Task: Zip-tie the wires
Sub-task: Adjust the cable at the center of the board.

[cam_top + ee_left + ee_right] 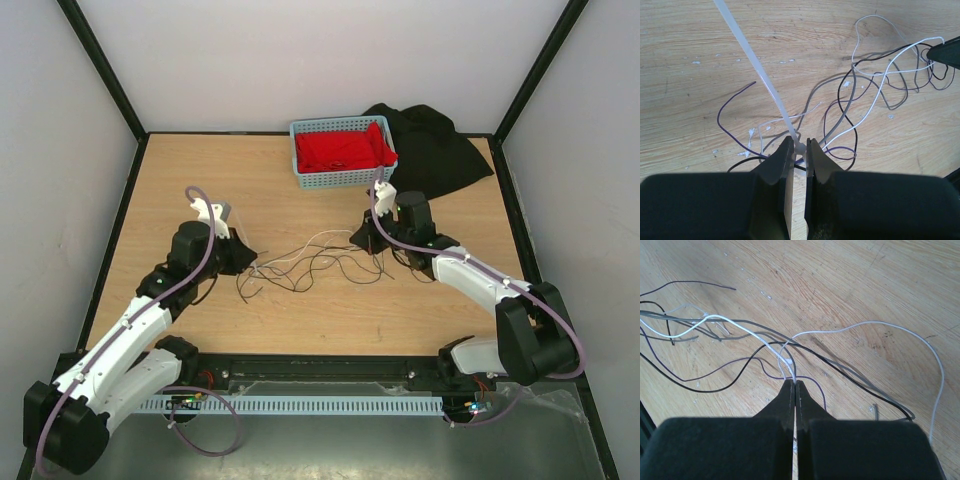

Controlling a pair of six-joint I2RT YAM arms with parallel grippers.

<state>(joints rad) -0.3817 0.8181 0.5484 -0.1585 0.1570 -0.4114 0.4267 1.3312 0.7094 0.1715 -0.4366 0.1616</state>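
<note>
The wires (315, 262) lie in loose curly loops of black, purple, grey and white strands on the wooden table between the two arms. My left gripper (248, 258) is at their left end. In the left wrist view it (800, 142) is shut on the head of a translucent white zip tie (757, 67), whose strap runs up and to the left, with the wires (855, 100) bunching at the head. My right gripper (365, 240) is at their right end. In the right wrist view it (795, 384) is shut on thin white strands of the wires (730, 327).
A light blue basket (300, 160) with a red cloth (343, 150) stands at the back centre. A black cloth (440, 150) lies to its right. A black frame and white walls close in the table.
</note>
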